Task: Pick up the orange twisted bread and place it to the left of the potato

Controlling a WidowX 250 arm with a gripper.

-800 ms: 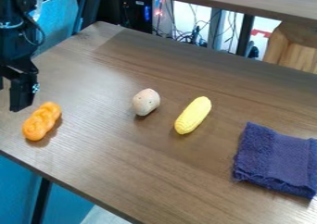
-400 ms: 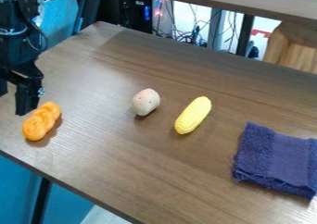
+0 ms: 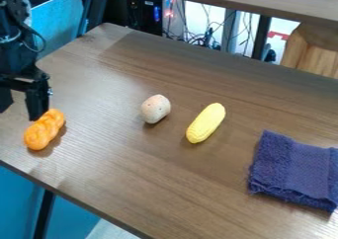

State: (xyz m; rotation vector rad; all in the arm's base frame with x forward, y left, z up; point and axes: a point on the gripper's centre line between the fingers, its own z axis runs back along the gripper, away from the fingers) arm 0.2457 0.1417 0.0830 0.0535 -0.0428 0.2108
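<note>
The orange braided roll [image 3: 44, 129] lies on the tabletop [image 3: 198, 183], slanting from lower left to upper right in the view. The pincer [image 3: 21, 114] hangs beside its upper end, fingers spread wide with nothing between them; we can't tell whether the nearer finger touches the roll.

To grip it well, we'd judge it best to center over the braid's middle, with one finger on each long side, and come down straight. Lowered from here, the nearer finger could land on the roll and tip or push it. The bumps may make it roll, so we'd close gently and evenly.

The near edge runs diagonally just below the roll, so we'd avoid nudging it that way. On its other side, a stretch of wood reaches to the pale speckled potato [image 3: 155, 109], giving us room to shift. Beyond lie the yellow corn [image 3: 206, 123] and, farthest off, the folded purple cloth [image 3: 294, 169].
</note>
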